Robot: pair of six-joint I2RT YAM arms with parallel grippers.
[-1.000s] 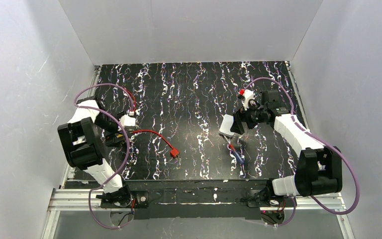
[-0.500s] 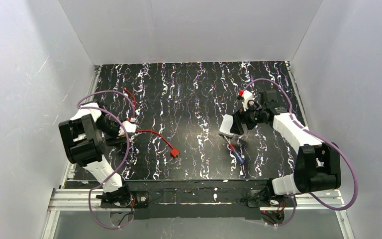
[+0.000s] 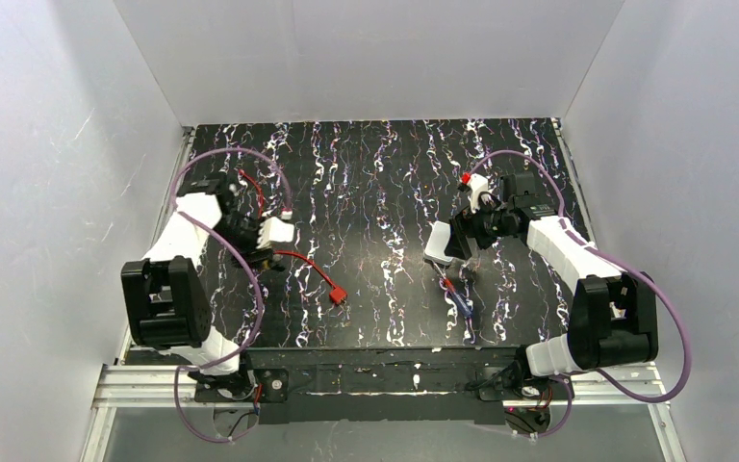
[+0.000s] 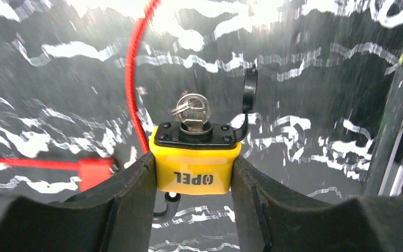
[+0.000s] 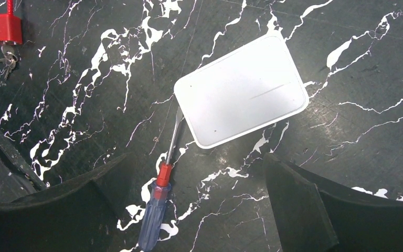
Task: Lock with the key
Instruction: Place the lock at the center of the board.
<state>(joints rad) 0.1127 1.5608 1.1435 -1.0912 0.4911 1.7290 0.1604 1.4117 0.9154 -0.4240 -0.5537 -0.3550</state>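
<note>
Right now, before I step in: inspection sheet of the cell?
Surface: black marbled table, no spills seen.
Job's things: yellow padlock upright between the left gripper fingers; key in its cylinder, dust cap flipped open.
Clutter: white box; screwdriver with its tip at the box's edge; red cable lock lying on the table.
Grippers: left shut on the padlock; right gripper open above the white box.
Cables: purple arm cables looped over both arms.
Surroundings: white walls; nothing else seen.

Bright, even overhead light with glare on the glossy tabletop [image 4: 199,21]; wrist views blur at near fingers
</note>
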